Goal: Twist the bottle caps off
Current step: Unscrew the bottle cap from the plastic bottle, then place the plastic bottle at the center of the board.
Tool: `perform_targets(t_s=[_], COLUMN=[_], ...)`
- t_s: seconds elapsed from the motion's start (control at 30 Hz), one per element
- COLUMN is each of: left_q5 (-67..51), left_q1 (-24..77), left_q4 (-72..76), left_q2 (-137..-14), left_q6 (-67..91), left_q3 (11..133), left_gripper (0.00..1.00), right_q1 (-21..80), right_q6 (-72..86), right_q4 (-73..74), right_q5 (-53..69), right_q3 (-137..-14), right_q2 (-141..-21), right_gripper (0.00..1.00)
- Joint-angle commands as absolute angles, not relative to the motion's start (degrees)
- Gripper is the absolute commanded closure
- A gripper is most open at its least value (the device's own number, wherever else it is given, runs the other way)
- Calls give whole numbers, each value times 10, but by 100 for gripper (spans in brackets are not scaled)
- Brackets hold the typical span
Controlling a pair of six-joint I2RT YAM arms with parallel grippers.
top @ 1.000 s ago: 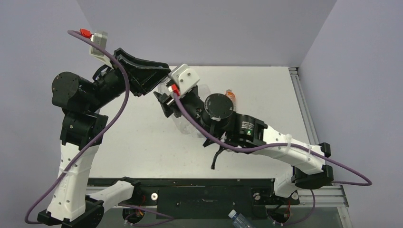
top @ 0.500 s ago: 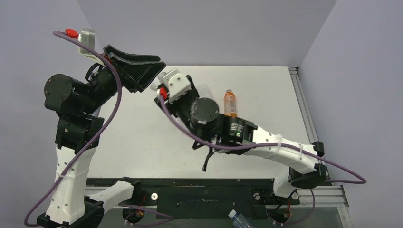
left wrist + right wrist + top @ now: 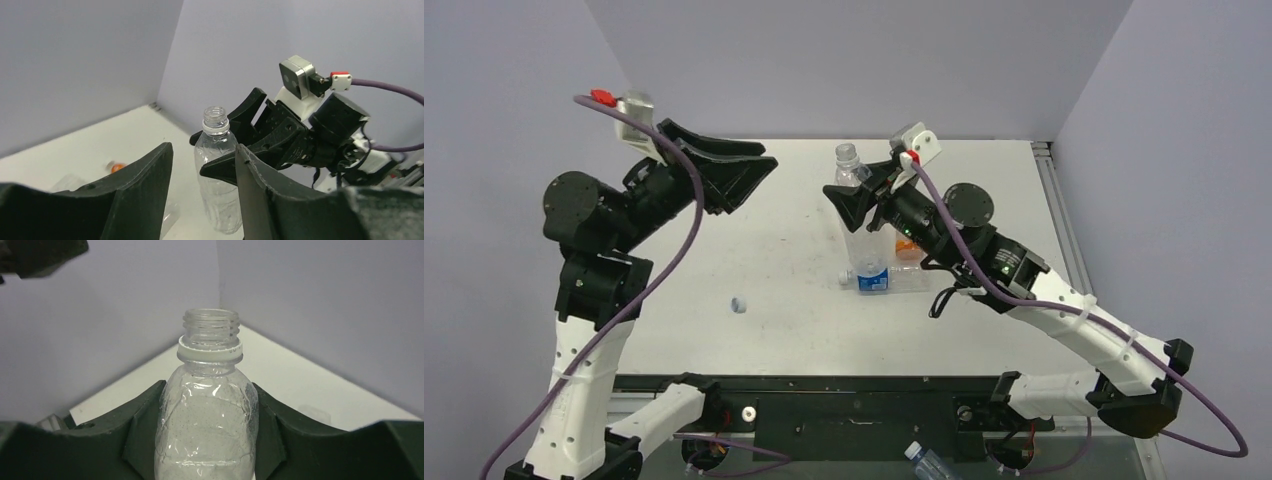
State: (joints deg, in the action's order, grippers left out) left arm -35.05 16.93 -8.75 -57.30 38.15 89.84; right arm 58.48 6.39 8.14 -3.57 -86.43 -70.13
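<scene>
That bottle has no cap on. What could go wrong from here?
The right tool grips the clear, uncapped plastic bottle by its thin body; it might crumple or slip. The blue-labelled plastic bottle lying near its base could get knocked. The small round cap, loose on the table, could roll off.

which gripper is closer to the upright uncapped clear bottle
Right. The right gripper is shut on the uncapped clear bottle around its body; the left gripper hangs open off to the left, apart from it.

Holds an upright clear bottle (image 3: 207,420) between the right gripper (image 3: 207,390)'s dark fingers (image 3: 140,435), both pressed against its sides. Shows a bare threaded neck (image 3: 210,325), open-mouthed, above a white ring (image 3: 210,351).
</scene>
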Motion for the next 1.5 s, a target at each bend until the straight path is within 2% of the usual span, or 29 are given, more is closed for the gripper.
perform_targets(t_s=[0.0, 0.03, 0.17, 0.3, 0.4, 0.5, 0.57, 0.87, 1.13, 1.47], left_q5=[-352, -350, -329, -335, -339, -342, -347, -388, -404, -424], left_q1=[147, 138, 105, 67, 49, 41, 34, -23, -30, -36], left_q4=[-186, -215, -287, -305, -308, -321, -332, -388, -393, -360], left_q2=[-562, -562, -571, -587, -602, -620, -625, -589, -594, -597], left_q6=[223, 201, 71, 42, 33, 18, 17, 37, 49, 67], left_q3=[789, 771, 697, 644, 629, 632, 637, 683, 697, 716], left_gripper=[54, 54, 47, 46, 39, 13, 1, 3, 4, 3], right_q1=[551, 550, 548, 549, 549, 550, 550, 558, 565, 565], right_q6=[106, 107, 125, 135, 140, 128, 125, 29, -70, -104], right_q4=[-28, -73, -131, -233, -312, -362, -389, -562, -695, -787], right_q5=[-48, -59, -98, -126, -143, -156, -170, -244, -315, -335], right_q3=[-715, -666, -599, -542, -531, -552, -580, -695, -745, -753], right_q2=[-671, -667, -687, -720, -758, -825, -871, -1087, -1216, -1283], right_gripper=[100, 100, 100, 100, 100, 100, 100, 100, 99, 85])
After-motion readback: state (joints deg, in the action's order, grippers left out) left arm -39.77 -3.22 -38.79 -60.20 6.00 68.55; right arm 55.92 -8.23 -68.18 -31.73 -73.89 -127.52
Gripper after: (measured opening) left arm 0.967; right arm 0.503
